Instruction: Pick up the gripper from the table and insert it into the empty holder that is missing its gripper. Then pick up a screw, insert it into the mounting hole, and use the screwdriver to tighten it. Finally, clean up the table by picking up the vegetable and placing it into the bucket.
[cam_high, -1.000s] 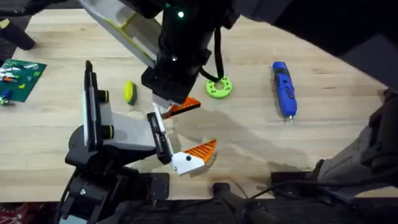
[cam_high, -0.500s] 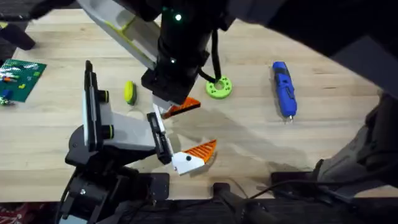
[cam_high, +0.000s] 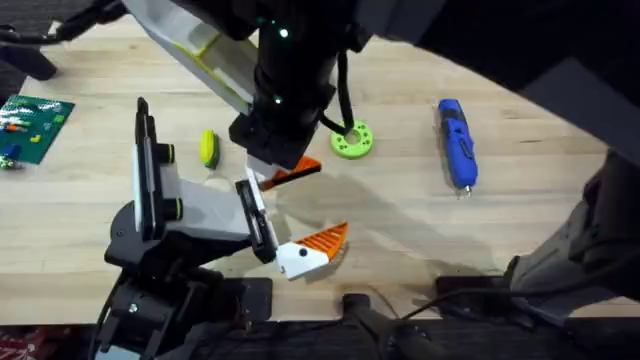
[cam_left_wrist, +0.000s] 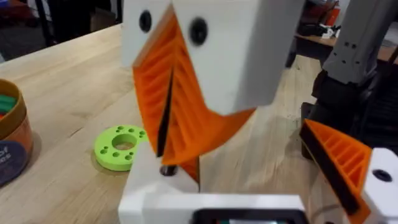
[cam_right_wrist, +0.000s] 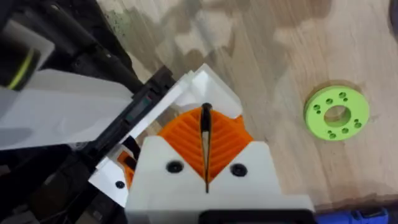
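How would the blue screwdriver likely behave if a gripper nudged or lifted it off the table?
The screwdriver looks like a slim, rounded pen body lying flat on the table, so a sideways nudge would probably roll it. It appears rigid, so it should lift without flexing. Its smooth casing may slip or pivot if gripped off-centre.

Grainy matt wood table (cam_high: 540, 215), glossy blue plastic screwdriver (cam_high: 456, 140), ribbed orange pads (cam_right_wrist: 205, 140).

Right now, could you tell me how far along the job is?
Done: the gripper is in its holder. In hand: the right pincer, pads together, sits over a hole in the white mount; any screw is hidden. Left: the screwdriver and vegetable lie untouched on the table.
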